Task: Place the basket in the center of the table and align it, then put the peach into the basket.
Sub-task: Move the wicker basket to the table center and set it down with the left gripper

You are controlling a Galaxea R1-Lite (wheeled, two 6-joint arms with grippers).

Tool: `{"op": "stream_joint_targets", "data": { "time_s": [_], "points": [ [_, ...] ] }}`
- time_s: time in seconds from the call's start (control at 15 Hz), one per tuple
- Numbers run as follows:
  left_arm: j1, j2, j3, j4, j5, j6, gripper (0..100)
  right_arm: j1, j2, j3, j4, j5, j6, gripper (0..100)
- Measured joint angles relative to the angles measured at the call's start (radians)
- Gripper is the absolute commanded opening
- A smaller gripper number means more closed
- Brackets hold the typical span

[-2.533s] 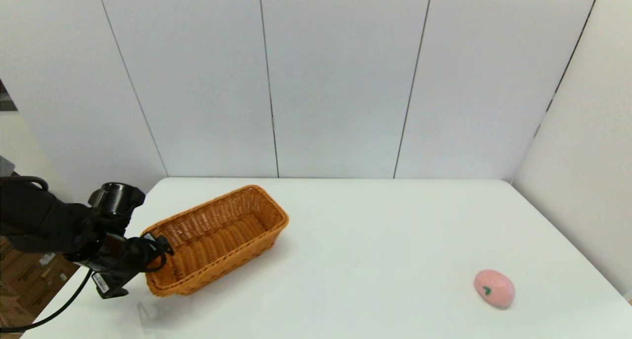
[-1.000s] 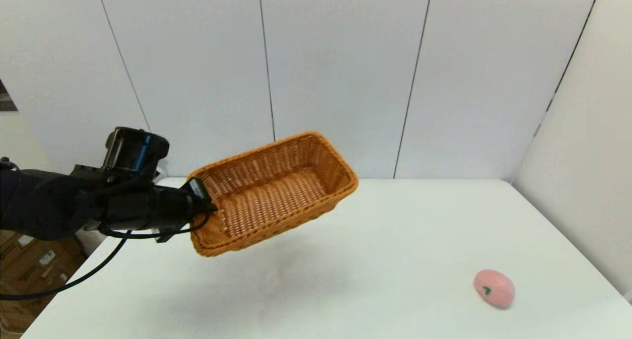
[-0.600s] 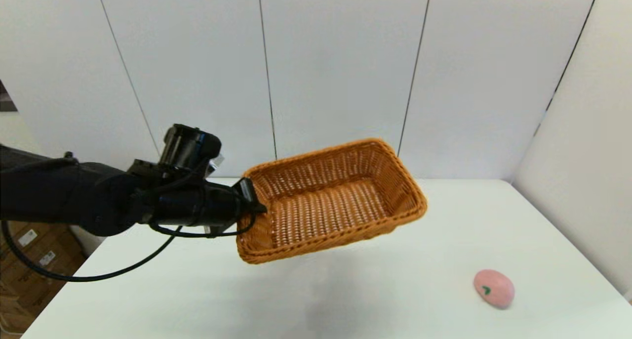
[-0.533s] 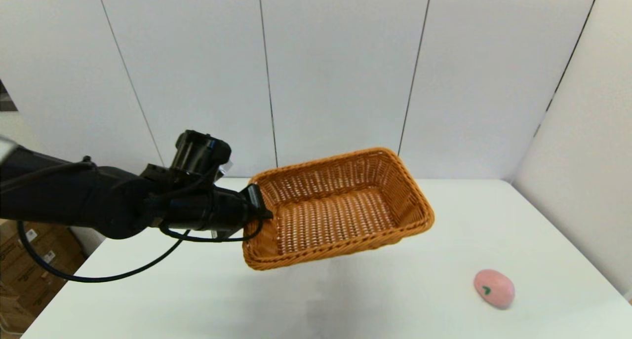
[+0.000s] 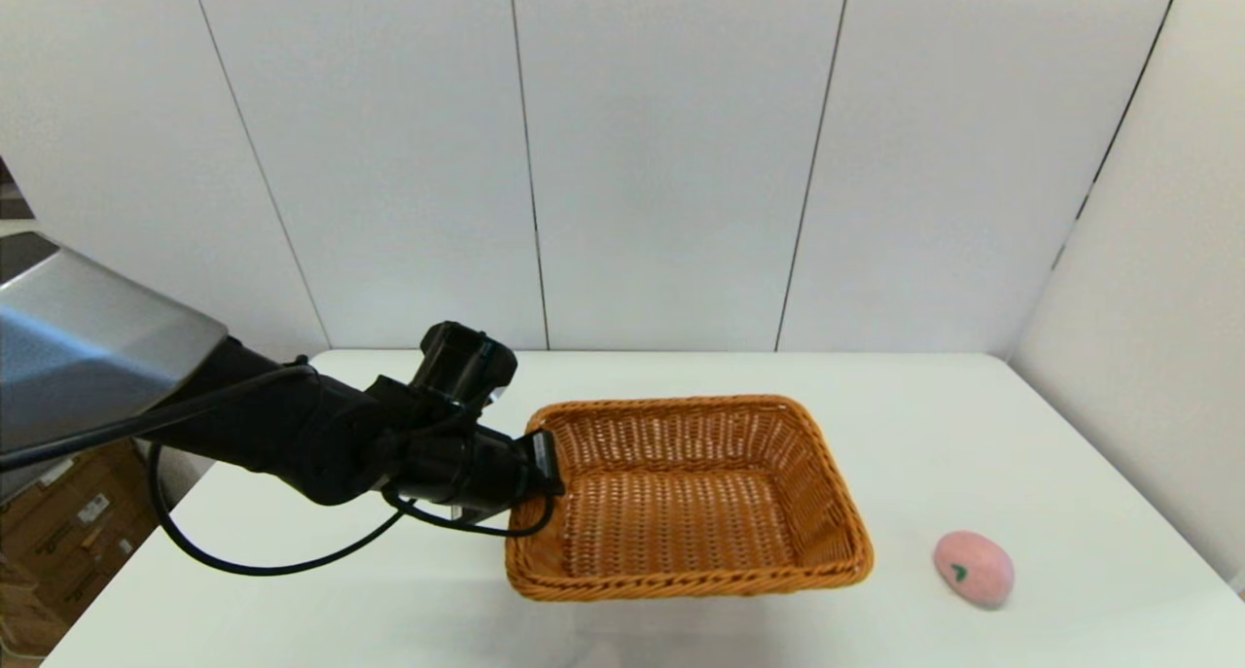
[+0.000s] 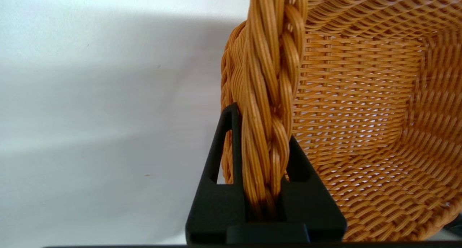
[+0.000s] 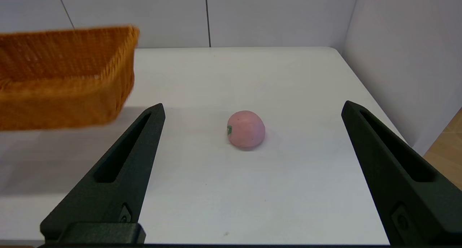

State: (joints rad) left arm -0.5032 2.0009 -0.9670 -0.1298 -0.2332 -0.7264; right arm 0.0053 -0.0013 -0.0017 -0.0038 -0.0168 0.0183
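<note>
Since half a second ago we have lowered the basket [image 5: 689,498] from mid-air toward the middle of the desk [image 5: 953,425], now squared to its edges. On the left, our left gripper [image 6: 265,161] reaches in angled steeply downward, jaws clamped on the braided rim of the basket's left end. Placing is nearly done; next we should release. Farther right the peach [image 5: 974,568] lies near the front edge, with our right gripper [image 7: 252,143] spread wide facing it.

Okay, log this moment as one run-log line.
left gripper: jaws shut on basket rim, mid-table | right gripper: jaws open, facing peach | peach: on table, outside basket
</note>
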Motion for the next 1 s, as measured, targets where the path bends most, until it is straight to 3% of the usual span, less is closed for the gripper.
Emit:
{"op": "stream_joint_targets", "data": {
  "time_s": [1.0],
  "points": [
    [0.030,0.139,-0.002,-0.106,0.006,0.046,0,0.000,0.000,0.000,0.000,0.000,0.002,100]
  ]
}}
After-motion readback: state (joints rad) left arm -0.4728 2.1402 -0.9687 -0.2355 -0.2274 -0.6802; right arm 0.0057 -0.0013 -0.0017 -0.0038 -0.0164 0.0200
